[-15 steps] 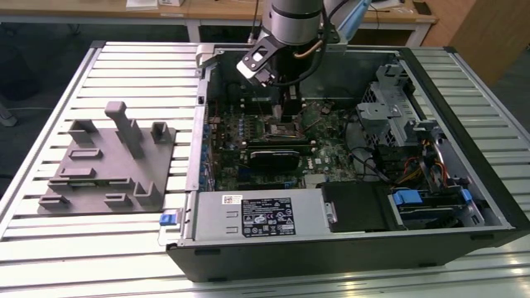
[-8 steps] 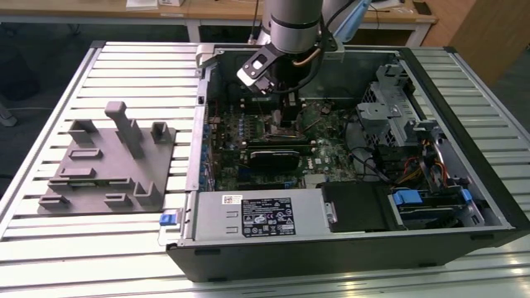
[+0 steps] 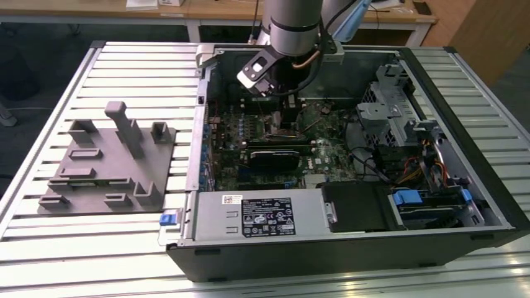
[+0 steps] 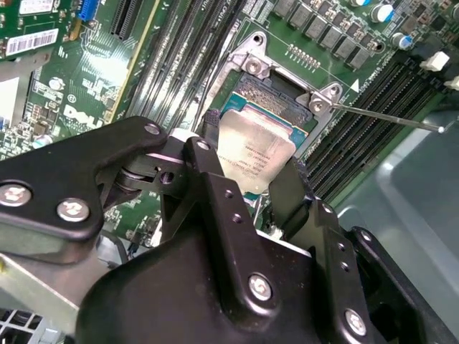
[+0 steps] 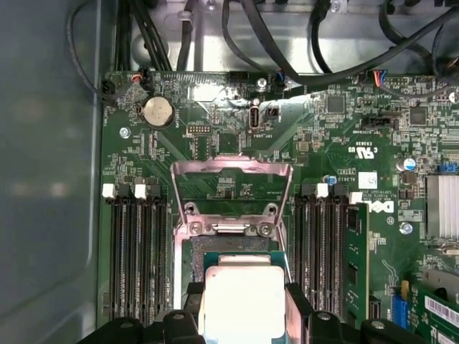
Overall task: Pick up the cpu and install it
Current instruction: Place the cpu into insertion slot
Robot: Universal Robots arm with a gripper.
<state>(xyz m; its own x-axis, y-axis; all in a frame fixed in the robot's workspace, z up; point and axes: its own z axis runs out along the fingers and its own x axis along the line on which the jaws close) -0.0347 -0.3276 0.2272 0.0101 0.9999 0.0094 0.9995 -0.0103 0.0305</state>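
the hand (image 4: 249, 158) pinches the cpu (image 4: 259, 142) over the open socket (image 4: 276, 95); in the exterior view, grey holder blocks (image 3: 108, 161) sit at its nine o'clock.

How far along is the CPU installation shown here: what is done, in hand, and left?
Done: the cpu is picked up, now inside the computer case. In hand: the claw grips it over the open socket, whose metal frame is flipped up. Left: the cpu is not yet seated.

Slatted table (image 3: 124, 68) bears a computer case (image 3: 331, 264) and grey holder (image 3: 108, 167).
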